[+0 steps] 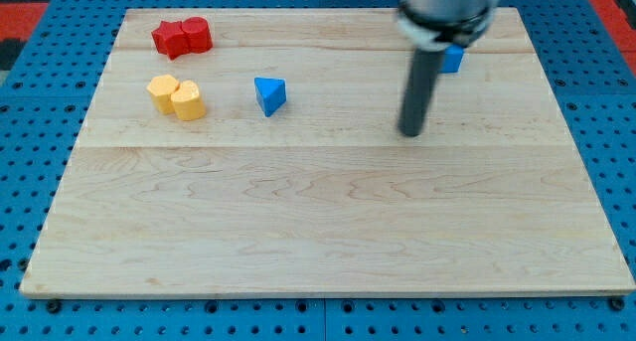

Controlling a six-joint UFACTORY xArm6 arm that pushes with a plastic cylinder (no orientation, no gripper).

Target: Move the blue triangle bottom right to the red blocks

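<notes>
Resting on the surface (328,242) right of centre, tip (410,132) touches no block, so nothing held; a plain rod, no jaws. Blue triangle (269,94) sits upper left of centre, well apart, already lower right of red blocks (182,36), beside yellow blocks (177,95). Another blue block (453,59) peeks from behind rod, probably irrelevant.

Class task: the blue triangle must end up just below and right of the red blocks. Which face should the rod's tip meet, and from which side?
Meet the blue triangle on its right-hand face, coming from the view's right and slightly below, probably. The red blocks lie up-left of it; my tip stands well to its right, clear of the yellow blocks.
</notes>
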